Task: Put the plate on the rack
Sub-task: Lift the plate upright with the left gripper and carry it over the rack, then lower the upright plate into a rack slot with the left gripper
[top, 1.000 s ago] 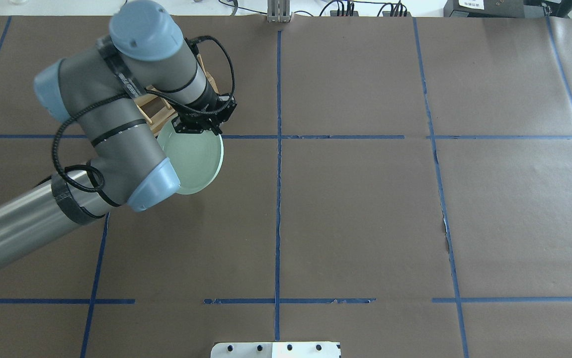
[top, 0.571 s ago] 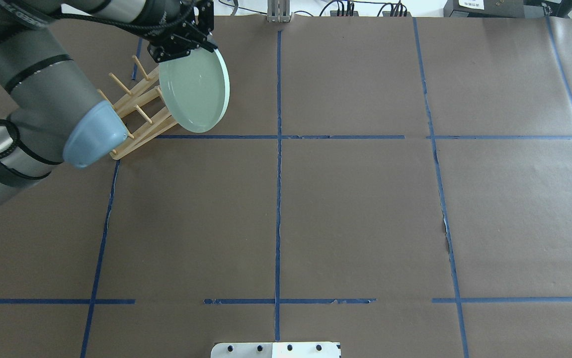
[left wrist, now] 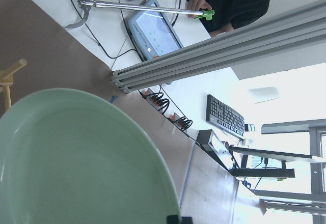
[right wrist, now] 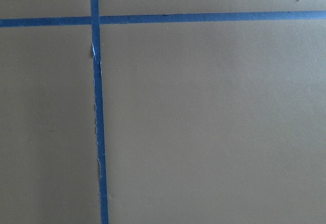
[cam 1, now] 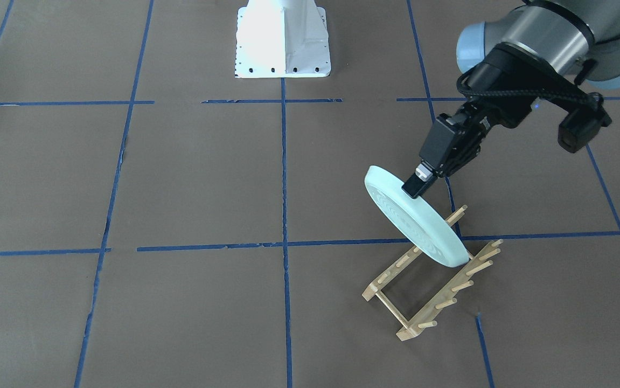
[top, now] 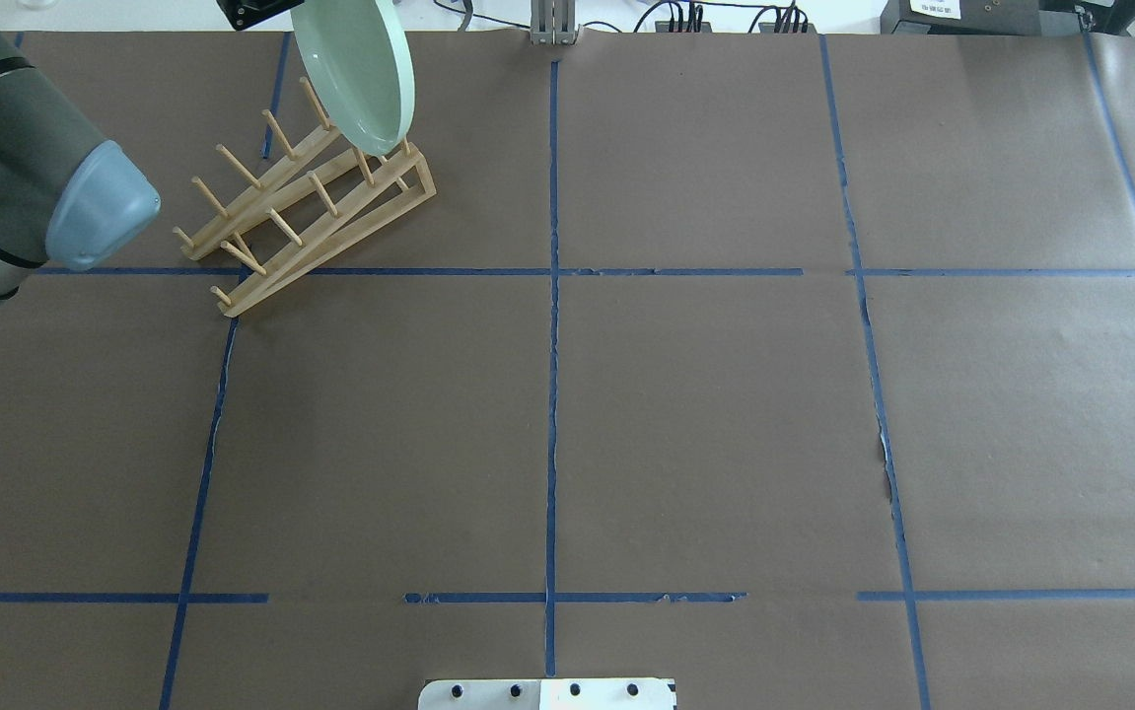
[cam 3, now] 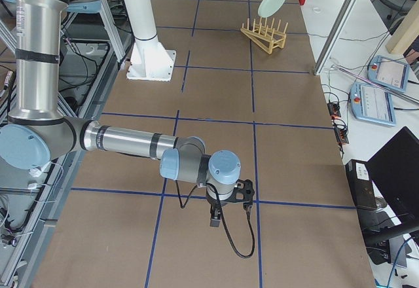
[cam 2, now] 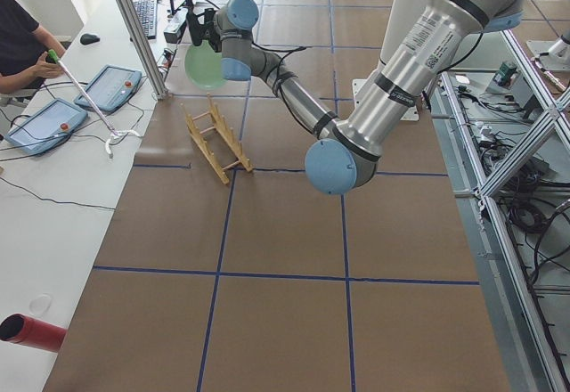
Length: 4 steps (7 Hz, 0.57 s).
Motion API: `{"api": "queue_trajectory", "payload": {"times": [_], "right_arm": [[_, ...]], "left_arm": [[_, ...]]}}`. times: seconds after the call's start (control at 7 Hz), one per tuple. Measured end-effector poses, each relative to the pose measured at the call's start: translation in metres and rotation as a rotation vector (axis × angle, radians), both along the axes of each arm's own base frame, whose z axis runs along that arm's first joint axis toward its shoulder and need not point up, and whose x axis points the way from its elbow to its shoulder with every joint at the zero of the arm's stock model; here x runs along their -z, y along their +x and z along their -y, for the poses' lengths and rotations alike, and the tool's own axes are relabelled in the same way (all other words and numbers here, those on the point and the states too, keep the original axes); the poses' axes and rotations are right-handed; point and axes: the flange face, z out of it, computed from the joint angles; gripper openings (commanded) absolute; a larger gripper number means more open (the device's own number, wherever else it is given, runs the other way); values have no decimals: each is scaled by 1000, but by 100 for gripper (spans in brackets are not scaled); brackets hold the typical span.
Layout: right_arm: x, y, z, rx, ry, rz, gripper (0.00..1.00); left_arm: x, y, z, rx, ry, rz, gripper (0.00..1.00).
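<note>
The pale mint-green plate (cam 1: pixel 412 223) hangs tilted on edge in the air above the wooden rack (cam 1: pixel 422 317). My left gripper (cam 1: pixel 417 186) is shut on its upper rim. In the overhead view the plate (top: pixel 355 69) overlaps the rack's (top: pixel 350 229) far, closed end, and the left gripper (top: pixel 276 12) is cut off by the top edge. The side views show the plate (cam 2: pixel 207 65) clear above the rack (cam 2: pixel 214 142). It fills the lower left of the left wrist view (left wrist: pixel 76 158). My right gripper (cam 3: pixel 222 213) hovers low over bare table, far from the rack. I cannot tell whether it is open or shut.
The white robot base (cam 1: pixel 283 48) stands at mid-table. Beyond the rack is an aluminium post (cam 2: pixel 134 27), then the operators' bench with teach pendants (cam 2: pixel 53 125) and a seated person (cam 2: pixel 18 36). A red cylinder (cam 2: pixel 31 331) lies on that bench.
The left arm has lifted the plate higher. The plate is now tipped more on edge.
</note>
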Motion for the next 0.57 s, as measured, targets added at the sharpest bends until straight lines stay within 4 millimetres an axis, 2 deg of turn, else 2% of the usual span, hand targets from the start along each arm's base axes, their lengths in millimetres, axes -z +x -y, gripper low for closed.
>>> {"api": "queue_trajectory", "payload": {"times": [0.57], "right_arm": [[0,0,0,0,0,0,100]], "left_arm": [[-56,-4,38,98,101,-9,0]]}}
